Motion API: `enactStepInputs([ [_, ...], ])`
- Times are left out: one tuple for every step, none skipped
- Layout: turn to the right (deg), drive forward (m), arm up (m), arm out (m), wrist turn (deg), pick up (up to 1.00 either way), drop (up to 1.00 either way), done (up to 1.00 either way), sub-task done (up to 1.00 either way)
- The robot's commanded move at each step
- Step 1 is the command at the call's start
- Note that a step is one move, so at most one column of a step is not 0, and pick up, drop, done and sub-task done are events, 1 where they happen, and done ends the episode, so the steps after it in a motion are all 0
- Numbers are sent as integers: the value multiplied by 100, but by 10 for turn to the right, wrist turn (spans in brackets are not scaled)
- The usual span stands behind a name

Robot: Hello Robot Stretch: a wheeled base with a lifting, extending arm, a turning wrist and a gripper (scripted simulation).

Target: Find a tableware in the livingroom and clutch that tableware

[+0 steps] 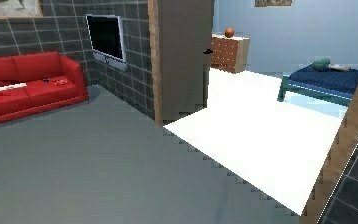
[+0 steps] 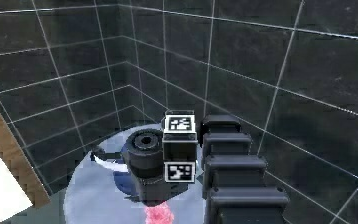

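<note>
In the arm side view the dark arm (image 2: 232, 175) rises from the bottom edge, with two white marker squares (image 2: 179, 145) at its far end. To their left, the gripper (image 2: 142, 165) shows as a dark round body in front of a round, shiny, pale blue tabletop (image 2: 92, 180). I cannot make out its far end, so I cannot tell whether it holds anything. A small pink-red blob (image 2: 160, 215) lies on the tabletop by the arm at the bottom edge; its shape is too vague to name.
Dark tiled walls (image 2: 237, 70) form a corner close behind the round table. In the forward view a red sofa (image 1: 32, 85) stands at the left and a TV (image 1: 106, 38) hangs on the tiled wall. An open door (image 1: 182, 55) leads to a room with a blue bed (image 1: 322, 78) and a wooden dresser (image 1: 230, 52).
</note>
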Motion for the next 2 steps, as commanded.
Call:
enactStepInputs([
  [0,0,-18,0,0,0,0,0,0],
  [0,0,0,0,0,100,0,0,0],
])
